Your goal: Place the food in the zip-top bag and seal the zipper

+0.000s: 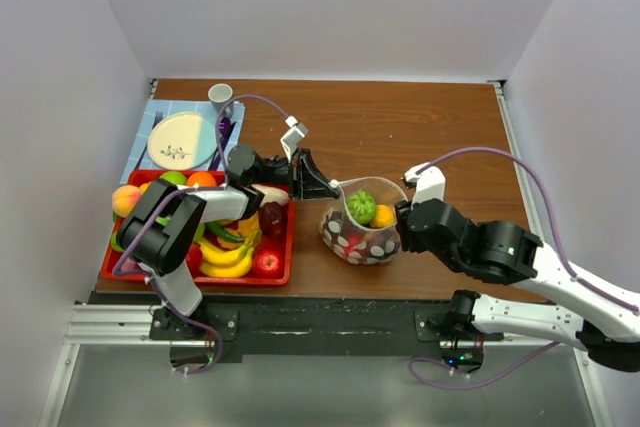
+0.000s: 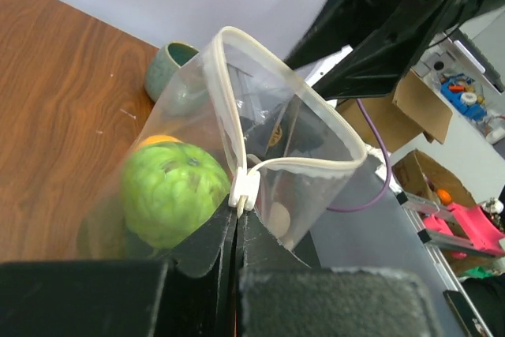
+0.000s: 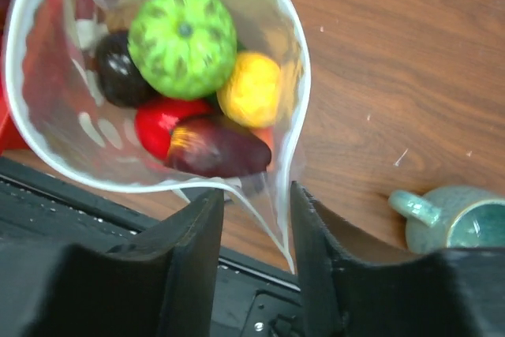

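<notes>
Between the tightly pressed fingers of my left gripper [image 2: 239, 212], I am pinching the zipper [image 2: 223, 92] at a corner of the zip-top bag [image 3: 55, 128], whose mouth is gaping just ahead. My right gripper [image 3: 254, 195] is standing partly spread, the bag's rim passing through the gap. The food [image 3: 182, 42] is lying inside, just beyond those fingertips.

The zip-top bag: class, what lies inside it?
In the zip-top bag: green fruit, yellow fruit, red fruit, black fruit, maroon fruit. Whatever lies beneath them is covered.
</notes>
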Tool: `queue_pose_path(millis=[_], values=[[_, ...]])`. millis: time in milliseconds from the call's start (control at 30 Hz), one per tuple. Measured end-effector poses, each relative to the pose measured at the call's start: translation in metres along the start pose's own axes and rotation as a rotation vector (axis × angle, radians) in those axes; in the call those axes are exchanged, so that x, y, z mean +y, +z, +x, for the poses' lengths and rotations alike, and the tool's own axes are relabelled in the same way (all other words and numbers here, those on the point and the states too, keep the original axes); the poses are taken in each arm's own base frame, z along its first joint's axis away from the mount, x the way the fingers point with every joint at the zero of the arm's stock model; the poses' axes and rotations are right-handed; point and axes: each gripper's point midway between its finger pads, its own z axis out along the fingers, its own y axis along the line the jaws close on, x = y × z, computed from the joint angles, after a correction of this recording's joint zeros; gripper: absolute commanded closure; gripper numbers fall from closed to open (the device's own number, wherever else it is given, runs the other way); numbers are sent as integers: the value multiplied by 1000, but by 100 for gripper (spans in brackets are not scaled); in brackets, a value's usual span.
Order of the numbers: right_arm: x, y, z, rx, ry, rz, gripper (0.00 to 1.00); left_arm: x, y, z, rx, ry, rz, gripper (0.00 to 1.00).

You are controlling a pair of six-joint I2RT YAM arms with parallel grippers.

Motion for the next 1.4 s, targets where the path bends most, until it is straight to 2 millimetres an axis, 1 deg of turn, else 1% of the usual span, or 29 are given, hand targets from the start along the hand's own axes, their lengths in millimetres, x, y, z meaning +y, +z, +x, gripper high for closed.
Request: queue_pose_path(millis=[33, 133, 200, 300, 333, 400, 533, 567, 633, 667, 700, 733, 800, 867, 933, 1067, 1167, 1400], values=[[-1, -3, -3, -14, 1, -11, 45, -2, 0, 0, 3, 4, 3, 100], [4, -15, -22, -62, -4, -59, 41, -12, -1, -4, 12, 39, 24, 100], [10, -24, -44, -112, -2, -101, 40, -20, -2, -7, 18, 61, 39, 100], [23, -35, -76, -175, -9, -150, 39, -26, -2, -7, 33, 73, 57, 100], [30, -37, -89, -198, -13, -171, 44, -27, -2, -7, 38, 75, 61, 100], [44, -36, -105, -225, -38, -204, 45, -28, -2, -7, 45, 76, 68, 100], [83, -23, -127, -230, -126, -279, 46, -31, 0, -5, 56, 75, 80, 100], [92, -17, -129, -222, -147, -294, 47, -31, 0, -5, 58, 75, 83, 100], [114, -1, -131, -196, -193, -334, 50, -33, 1, -3, 64, 74, 89, 100], [121, 10, -129, -172, -210, -353, 51, -34, 2, -2, 67, 74, 93, 100], [124, 18, -126, -150, -220, -365, 52, -35, 2, -2, 70, 73, 96, 100], [125, 27, -124, -122, -219, -387, 52, -35, 3, -1, 72, 74, 98, 100], [115, 45, -125, -87, -193, -389, 54, -36, 3, -1, 73, 74, 100, 100], [104, 54, -129, -73, -165, -390, 55, -37, 4, 0, 77, 74, 104, 100], [102, 55, -131, -69, -153, -416, 56, -37, 4, 0, 78, 70, 105, 100], [115, 48, -127, -57, -165, -498, 59, -38, 4, -1, 80, 71, 108, 100], [119, 46, -126, -51, -170, -530, 60, -38, 5, -3, 79, 77, 111, 100], [116, 51, -115, -19, -183, -540, 61, -38, 5, -3, 80, 78, 112, 100]])
